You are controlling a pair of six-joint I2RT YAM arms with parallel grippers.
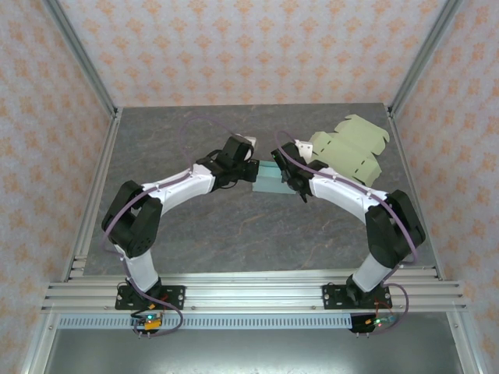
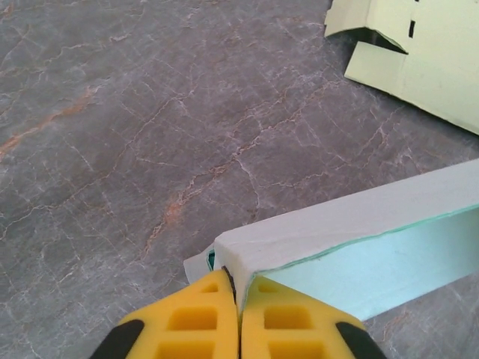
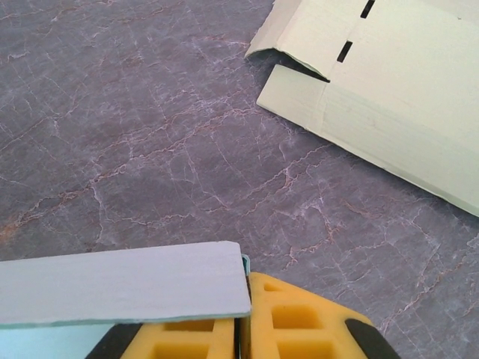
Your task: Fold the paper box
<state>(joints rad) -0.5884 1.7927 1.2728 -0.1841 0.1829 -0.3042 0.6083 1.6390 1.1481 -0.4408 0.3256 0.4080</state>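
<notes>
- Top external: grey marbled table [image 1: 195,234]. Both arms reach inward and meet near the middle.
- Pale teal paper box [image 1: 267,181], partly folded, at the table's centre, between the two tools.
- Left gripper [image 1: 253,171] at the box's left end; right gripper [image 1: 284,178] at its right end.
- Pale green flat card blank [image 1: 351,148], far right of the table, just beyond the right gripper.
- Left wrist: left gripper [image 2: 238,298], yellow fingers [image 2: 196,321] pressed together, pinching a corner of the paper box [image 2: 374,243]. The box's edge runs away to the right. The green blank [image 2: 426,60] lies apart, far right.
- Right wrist: right gripper [image 3: 241,329], jaws closed on a thin wall of the paper box [image 3: 120,284], whose grey flap extends left. The green blank [image 3: 404,97] lies flat, far right, apart from the box.
</notes>
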